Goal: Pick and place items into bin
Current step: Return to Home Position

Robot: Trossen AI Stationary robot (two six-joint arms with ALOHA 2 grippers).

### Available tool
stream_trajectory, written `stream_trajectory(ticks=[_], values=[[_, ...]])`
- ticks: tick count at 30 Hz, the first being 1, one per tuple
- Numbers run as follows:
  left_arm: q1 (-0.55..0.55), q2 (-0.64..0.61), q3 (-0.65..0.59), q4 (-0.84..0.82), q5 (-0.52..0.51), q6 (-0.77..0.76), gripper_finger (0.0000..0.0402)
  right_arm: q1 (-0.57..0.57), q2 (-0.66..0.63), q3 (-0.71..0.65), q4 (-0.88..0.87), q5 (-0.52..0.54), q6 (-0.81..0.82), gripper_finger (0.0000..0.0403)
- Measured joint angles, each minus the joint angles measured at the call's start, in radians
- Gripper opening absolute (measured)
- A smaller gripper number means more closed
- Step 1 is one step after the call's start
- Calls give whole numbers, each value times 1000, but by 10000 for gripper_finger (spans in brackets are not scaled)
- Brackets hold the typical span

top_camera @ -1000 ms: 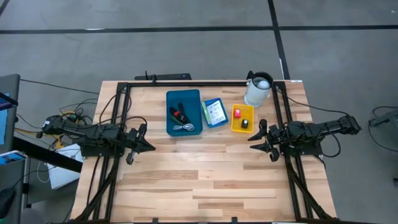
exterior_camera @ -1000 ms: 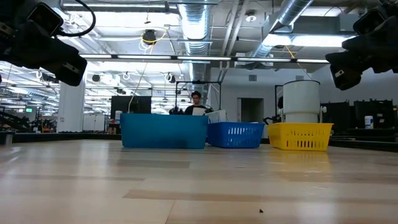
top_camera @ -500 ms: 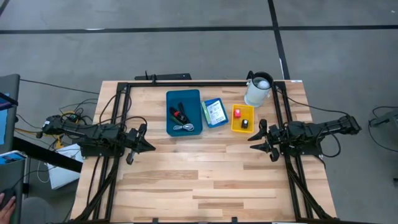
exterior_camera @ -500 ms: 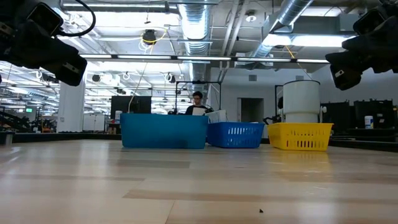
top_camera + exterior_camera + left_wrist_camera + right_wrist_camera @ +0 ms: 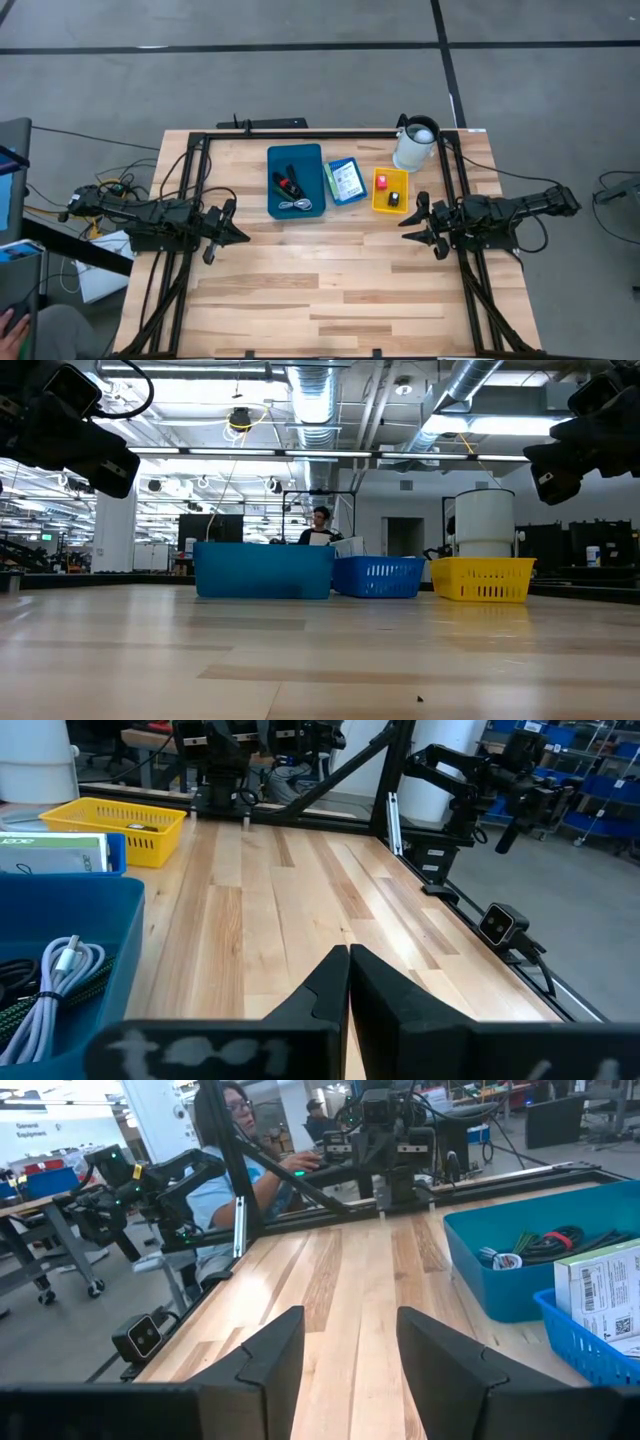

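The items lie in three containers at the table's far middle. A teal bin [image 5: 296, 151] holds black cables [image 5: 545, 1240], a red-marked dark piece [image 5: 290, 185] and a white cable [image 5: 60, 965]. A small blue basket [image 5: 331, 186] holds white printed packets [image 5: 347, 180]. A yellow bin [image 5: 390, 207] holds a red piece [image 5: 382, 181] and a black piece [image 5: 395, 199]. My left gripper [image 5: 348, 956] hovers shut over the table's left side. Over the right side my right gripper [image 5: 350, 1330] hovers open, nothing between its fingers.
A white cylindrical jug [image 5: 416, 146] stands at the far right, behind the yellow bin. A black frame [image 5: 300, 134] runs along the far edge and both sides. The near half is bare wood [image 5: 320, 290]. A person [image 5: 20, 335] is at the near left corner.
Both arms have kept still. A person has come further into view beside the table's near left corner.
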Motion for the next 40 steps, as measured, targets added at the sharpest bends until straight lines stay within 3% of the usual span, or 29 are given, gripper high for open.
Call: stream_trajectory(ticks=[40], values=[[0,0,0,0,0,0,0,0,0,0,0,0,0,157]])
